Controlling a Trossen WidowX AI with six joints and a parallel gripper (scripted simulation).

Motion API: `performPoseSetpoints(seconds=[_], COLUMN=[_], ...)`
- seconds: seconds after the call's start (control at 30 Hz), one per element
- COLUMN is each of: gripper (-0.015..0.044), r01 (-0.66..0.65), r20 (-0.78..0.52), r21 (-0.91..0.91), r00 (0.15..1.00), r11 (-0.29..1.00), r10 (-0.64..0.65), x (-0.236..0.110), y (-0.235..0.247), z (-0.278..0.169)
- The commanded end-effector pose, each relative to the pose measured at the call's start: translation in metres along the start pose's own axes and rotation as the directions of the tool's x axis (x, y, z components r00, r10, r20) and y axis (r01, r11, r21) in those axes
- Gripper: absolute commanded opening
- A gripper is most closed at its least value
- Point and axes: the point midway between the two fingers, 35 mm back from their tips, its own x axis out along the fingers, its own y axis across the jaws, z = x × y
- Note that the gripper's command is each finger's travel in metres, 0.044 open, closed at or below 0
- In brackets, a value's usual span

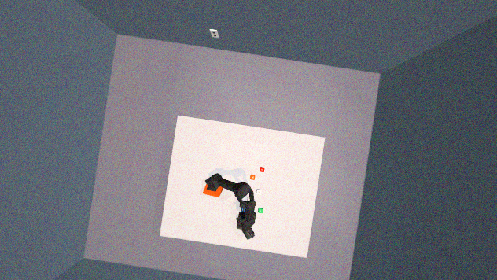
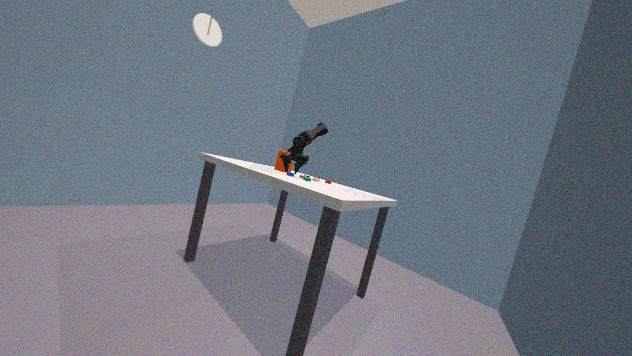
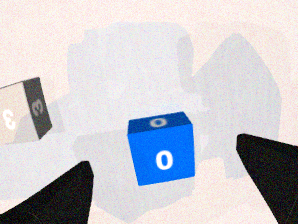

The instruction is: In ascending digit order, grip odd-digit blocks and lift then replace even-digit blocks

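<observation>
A blue block (image 3: 161,152) (image 2: 290,174) printed with 0 stands on the white table (image 1: 196,157) (image 2: 350,197). My gripper (image 3: 165,157) (image 2: 295,163) is open and low over it. In the wrist view one dark finger is on each side of the block, with a gap on both sides and no contact. A white block (image 3: 15,117) (image 1: 258,191) showing a 3 lies to the left in the wrist view. A green block (image 1: 260,210) (image 2: 306,177), an orange block (image 1: 252,177) and a red block (image 1: 262,169) (image 2: 328,182) stand further along the table.
The arm's orange base (image 1: 212,190) (image 2: 281,161) sits near the table's middle. The arm bends over the blocks and partly hides the blue one in the overhead view. The table's edge is some way from the blocks.
</observation>
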Motion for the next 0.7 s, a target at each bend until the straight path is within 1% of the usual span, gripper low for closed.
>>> performPoseSetpoints(seconds=[0.0,0.1,0.43,0.47,0.67], gripper=[0.04,0.04,0.0138,0.012,0.012], r01=[-0.006,-0.006,-0.006,-0.006,-0.006], r20=[0.003,0.003,0.003,0.003,0.003], r21=[0.006,0.006,0.006,0.006,0.006], r00=[1.0,1.0,1.0,1.0,1.0], r11=[1.0,1.0,1.0,1.0,1.0], r10=[0.006,0.006,0.006,0.006,0.006], x=[0.0069,0.0092,0.0092,0.0092,0.0092], y=[0.0014,0.0015,0.0015,0.0015,0.0015], z=[-0.0011,-0.0012,-0.0012,-0.0012,-0.0012])
